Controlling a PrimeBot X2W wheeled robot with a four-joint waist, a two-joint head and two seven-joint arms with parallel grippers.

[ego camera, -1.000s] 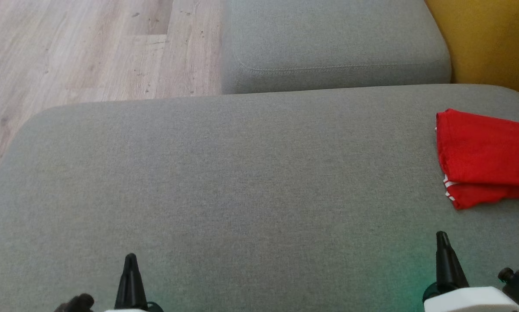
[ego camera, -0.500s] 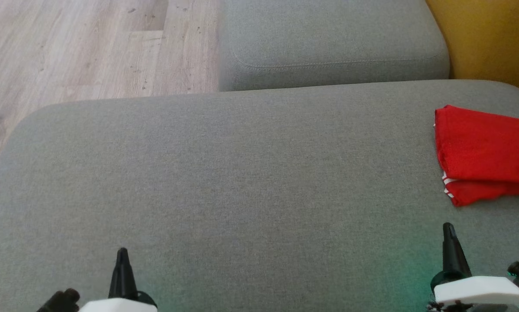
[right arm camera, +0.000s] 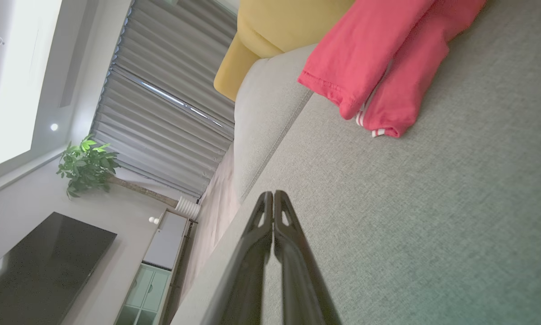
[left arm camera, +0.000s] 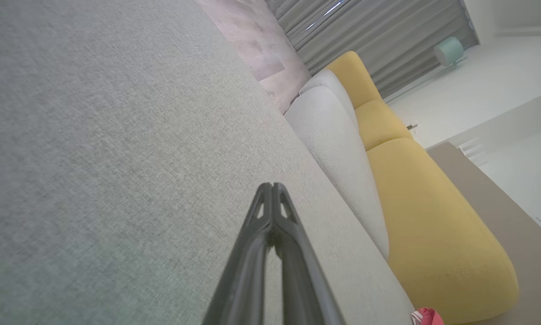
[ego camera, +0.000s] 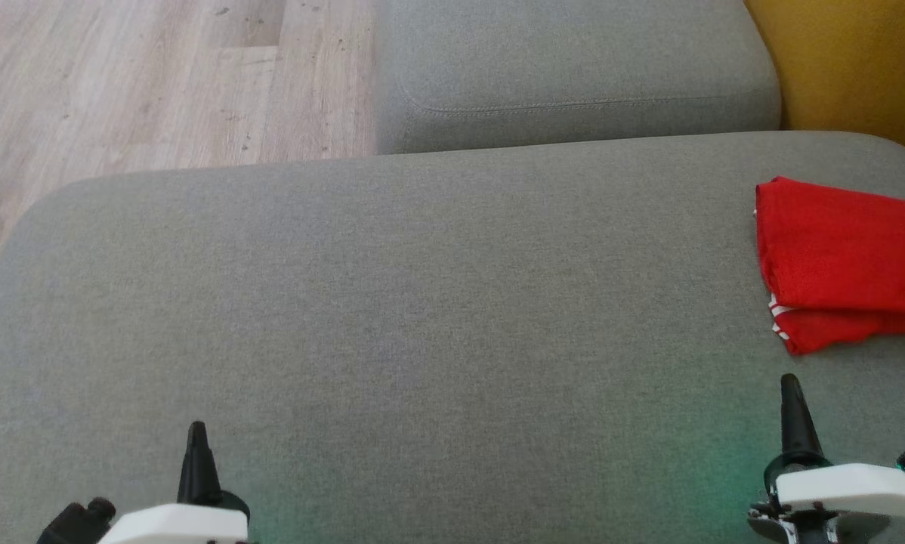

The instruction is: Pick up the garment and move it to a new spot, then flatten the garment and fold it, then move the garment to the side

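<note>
Garment [ego camera: 849, 261]: folded, red, ahead of right end effector [ego camera: 790, 384], not touching; right side cut off.
Left end effector [ego camera: 196, 432]: closed, empty, like the right.

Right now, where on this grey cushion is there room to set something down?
The grey cushion is bare from its left edge by the wooden floor across to the red garment, ahead of the left gripper and right gripper. Only the far right is taken.
</note>
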